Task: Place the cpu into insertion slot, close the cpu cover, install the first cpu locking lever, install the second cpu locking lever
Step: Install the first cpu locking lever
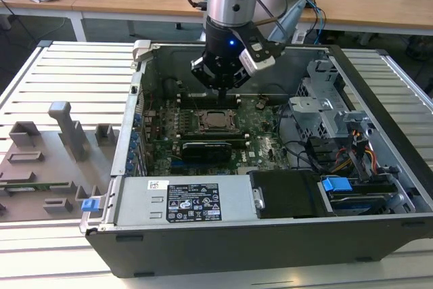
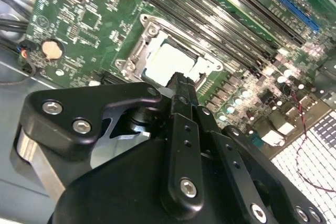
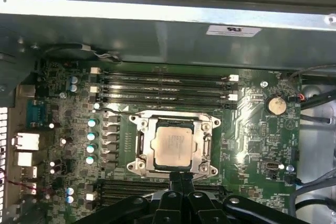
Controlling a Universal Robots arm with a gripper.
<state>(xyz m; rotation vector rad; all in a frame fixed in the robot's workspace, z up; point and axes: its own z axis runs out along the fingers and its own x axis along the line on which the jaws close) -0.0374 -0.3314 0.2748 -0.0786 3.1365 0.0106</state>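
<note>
"One thing first: where is the cpu (image 3: 171, 142)?"

"Seated flat in the insertion slot (image 3: 143, 142) on the green motherboard (image 3: 252, 129), dull silver top facing up. The cpu cover (image 3: 176, 119) lies down around it, and its square window frames the chip."

"And the gripper (image 3: 181, 176)?"

"Its two black fingers are pressed together with nothing between them. In the first wrist view the tips sit right at the edge of the cover, on the side opposite the four long memory slots (image 3: 163, 85). Whether they touch the metal, I cannot tell."

"How does it look from outside?"

"In the exterior view the arm reaches down into the open computer case (image 1: 270, 245), and the closed fingers hang low over the board, just beside the socket."
</note>
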